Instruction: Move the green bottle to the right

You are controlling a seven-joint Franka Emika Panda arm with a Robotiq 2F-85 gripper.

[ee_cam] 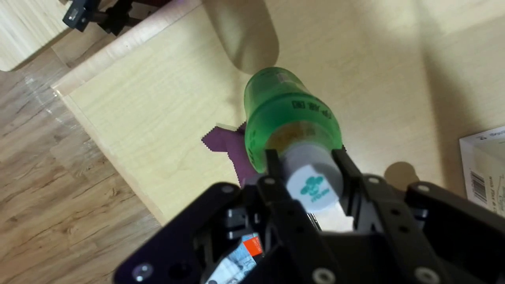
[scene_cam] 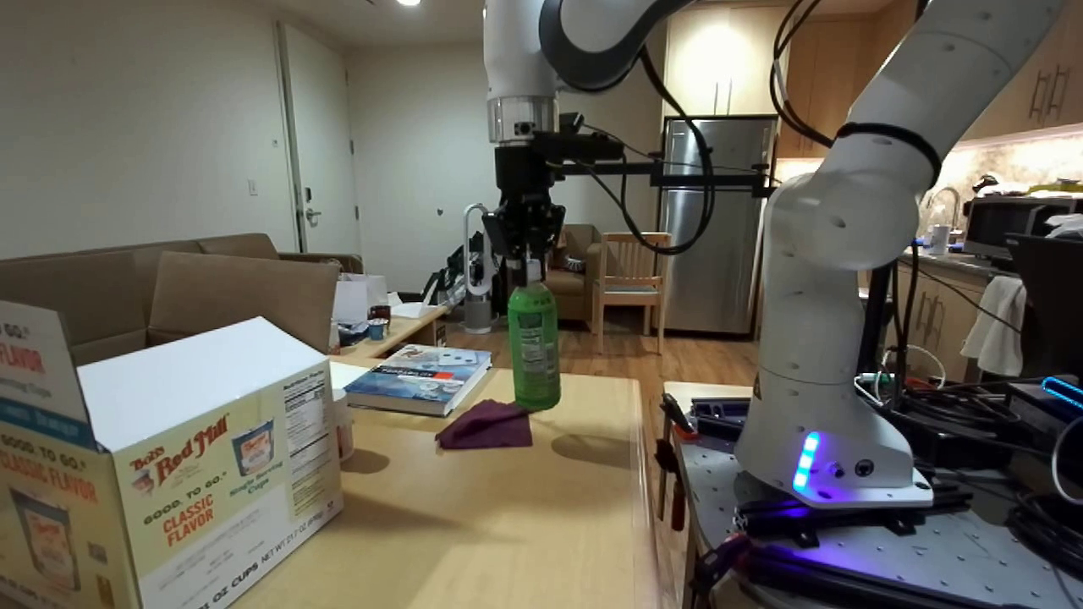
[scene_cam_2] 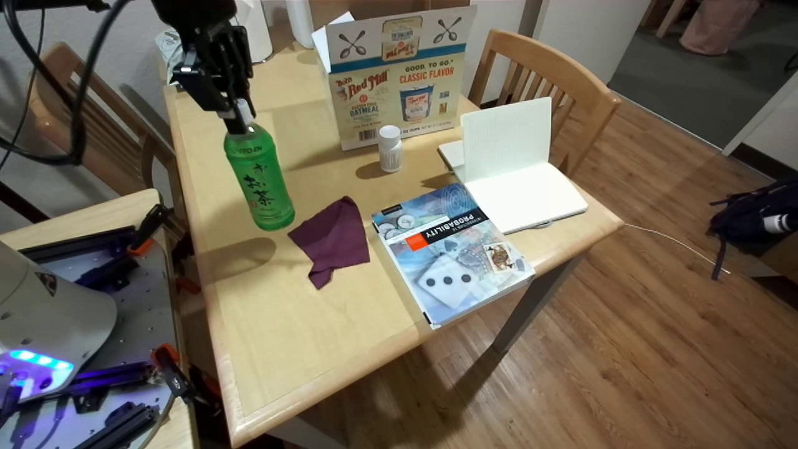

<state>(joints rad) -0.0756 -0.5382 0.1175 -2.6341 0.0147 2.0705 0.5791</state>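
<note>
The green bottle (scene_cam: 534, 347) is translucent bright green with a dark-lettered label and a white cap; it also shows in an exterior view (scene_cam_2: 260, 181) and in the wrist view (ee_cam: 292, 106). My gripper (scene_cam: 525, 269) is above it, with its fingers shut on the cap and neck; the gripper also shows in an exterior view (scene_cam_2: 235, 121) and in the wrist view (ee_cam: 305, 159). The bottle hangs slightly tilted. Its base is apart from its shadow, so it is held above the table (scene_cam_2: 299, 349), beside the purple cloth.
A purple cloth (scene_cam_2: 336, 240) lies near the bottle. A probability book (scene_cam_2: 452, 249), an open notebook (scene_cam_2: 517, 193), a white pill bottle (scene_cam_2: 390, 149) and an oatmeal box (scene_cam_2: 399, 81) stand or lie on the table. The table edge (scene_cam: 647, 482) faces the robot base.
</note>
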